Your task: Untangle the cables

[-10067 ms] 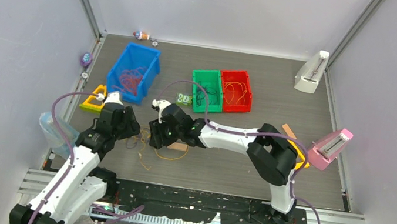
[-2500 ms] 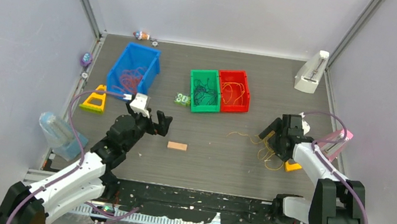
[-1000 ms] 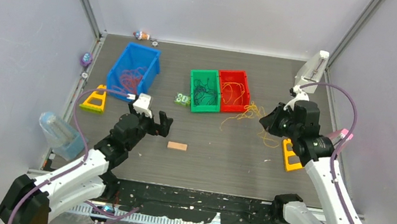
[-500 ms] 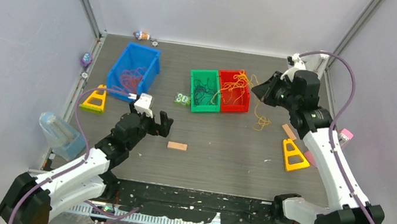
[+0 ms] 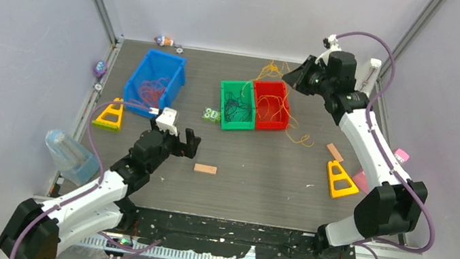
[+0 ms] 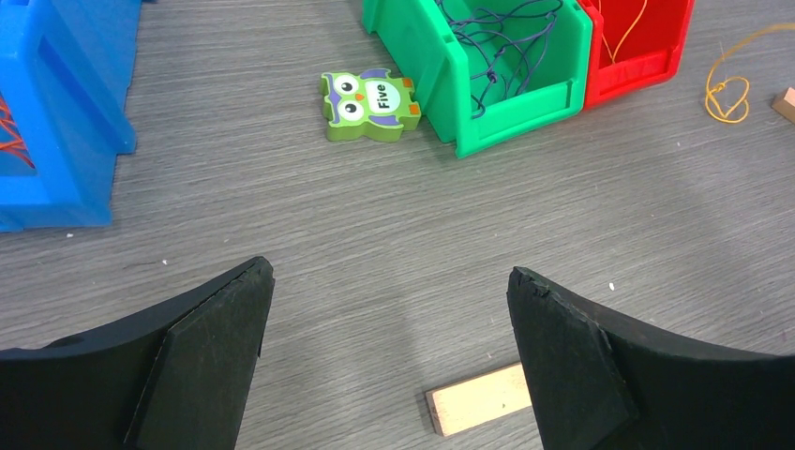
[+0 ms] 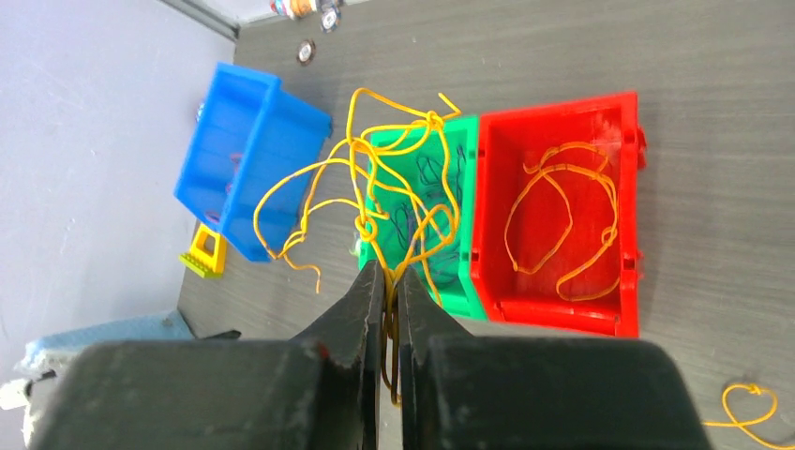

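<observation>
Aloft, right gripper [image 7: 386, 274] pinches tangled yellow cables [image 7: 365, 228].

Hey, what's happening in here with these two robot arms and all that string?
The robot is sorting out tangled cables. Its right hand is shut on a clump of yellow cables, held up in the air above the green bin and the red bin. More of them lie in the red bin, and the green bin holds dark cables. The left hand hangs open and empty over the table, near a small wooden block.
</observation>
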`<state>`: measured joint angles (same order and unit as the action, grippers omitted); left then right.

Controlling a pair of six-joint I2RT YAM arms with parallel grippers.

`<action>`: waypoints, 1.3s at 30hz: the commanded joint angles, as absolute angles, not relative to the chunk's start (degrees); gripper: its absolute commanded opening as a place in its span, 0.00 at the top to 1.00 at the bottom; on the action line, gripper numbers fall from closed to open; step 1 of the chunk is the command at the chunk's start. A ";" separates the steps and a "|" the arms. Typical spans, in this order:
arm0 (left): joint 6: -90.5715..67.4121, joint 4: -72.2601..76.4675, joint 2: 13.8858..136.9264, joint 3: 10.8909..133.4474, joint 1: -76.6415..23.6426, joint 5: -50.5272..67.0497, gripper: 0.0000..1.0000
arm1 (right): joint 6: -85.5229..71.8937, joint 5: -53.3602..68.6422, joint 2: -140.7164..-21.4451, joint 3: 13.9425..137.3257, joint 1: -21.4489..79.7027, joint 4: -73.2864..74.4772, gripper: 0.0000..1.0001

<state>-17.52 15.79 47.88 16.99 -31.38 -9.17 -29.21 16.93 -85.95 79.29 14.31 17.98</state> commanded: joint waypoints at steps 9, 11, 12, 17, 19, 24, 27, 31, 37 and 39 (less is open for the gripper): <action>-16.85 17.31 47.98 19.77 -31.51 -9.32 0.04 | -24.20 8.09 -92.02 86.31 14.77 25.52 0.95; -16.86 17.23 48.01 19.78 -31.50 -9.32 0.04 | -22.91 6.37 -92.52 85.49 14.77 27.15 0.95; -16.87 17.23 48.09 19.84 -31.55 -9.32 0.04 | -22.57 5.78 -92.58 84.59 14.77 27.51 0.95; -16.87 17.23 48.47 20.04 -31.54 -9.15 0.04 | -20.28 2.62 -93.63 82.51 14.77 28.68 0.95; -16.87 17.18 48.59 20.06 -31.55 -9.14 0.04 | -19.08 1.88 -95.39 83.50 14.83 29.94 0.95; -16.76 16.97 48.47 20.13 -31.55 -9.40 0.04 | -14.52 -3.78 -102.21 90.02 16.28 36.64 0.95; -16.72 16.77 48.36 20.16 -31.55 -9.49 0.04 | -13.28 -7.12 -105.12 92.68 17.46 39.20 0.95; -16.78 16.87 48.32 20.11 -31.52 -9.43 0.04 | -13.22 -6.71 -106.30 92.86 18.05 38.11 0.95; -16.66 16.67 48.85 20.39 -31.55 -9.32 0.04 | -13.40 -6.12 -113.73 99.21 19.51 39.33 0.95; -16.70 16.61 48.72 20.37 -31.55 -9.47 0.04 | -13.46 -6.41 -116.83 101.11 19.96 39.82 0.95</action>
<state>-17.50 15.46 48.73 17.89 -31.38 -9.17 -14.15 -5.17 -112.40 96.23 18.96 39.13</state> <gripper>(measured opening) 0.962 0.101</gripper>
